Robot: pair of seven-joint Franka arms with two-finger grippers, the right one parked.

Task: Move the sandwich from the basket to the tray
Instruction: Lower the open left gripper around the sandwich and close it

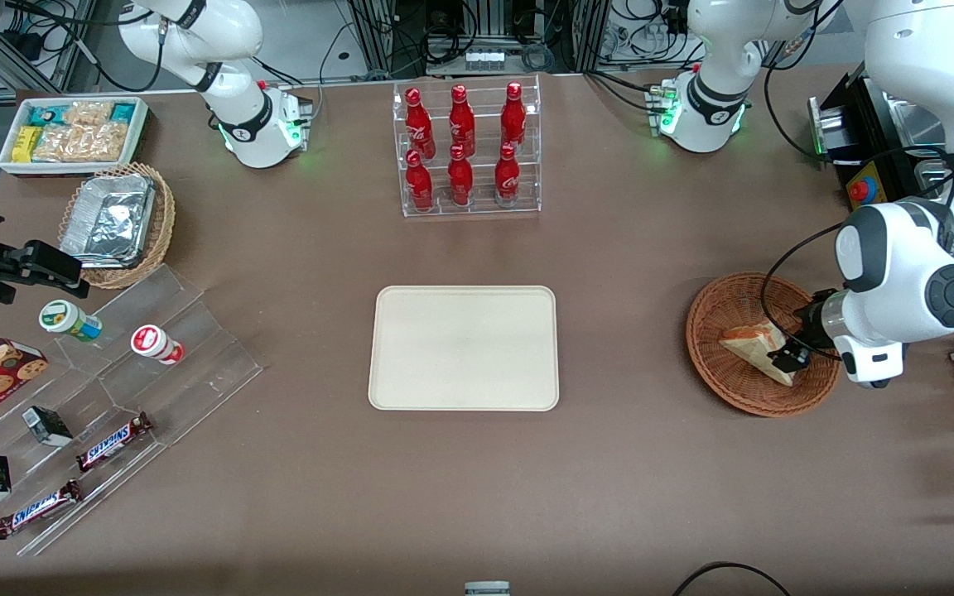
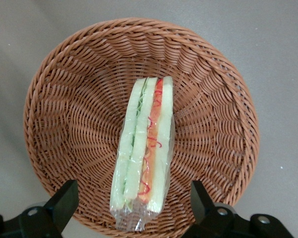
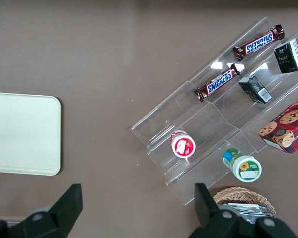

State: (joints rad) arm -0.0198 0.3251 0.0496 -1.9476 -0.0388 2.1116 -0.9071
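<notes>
The sandwich, wrapped in clear film, lies in the round reddish-brown basket toward the working arm's end of the table. In the left wrist view its cut side faces up, showing green and orange-red layers, inside the basket. My left gripper hangs well above the basket, open, with neither finger touching the sandwich. The cream tray lies flat at the table's middle with nothing on it, and one end of it shows in the right wrist view.
A clear rack of red bottles stands farther from the front camera than the tray. At the parked arm's end are a stepped acrylic display with snacks, a tan basket of foil containers and a white bin of packets.
</notes>
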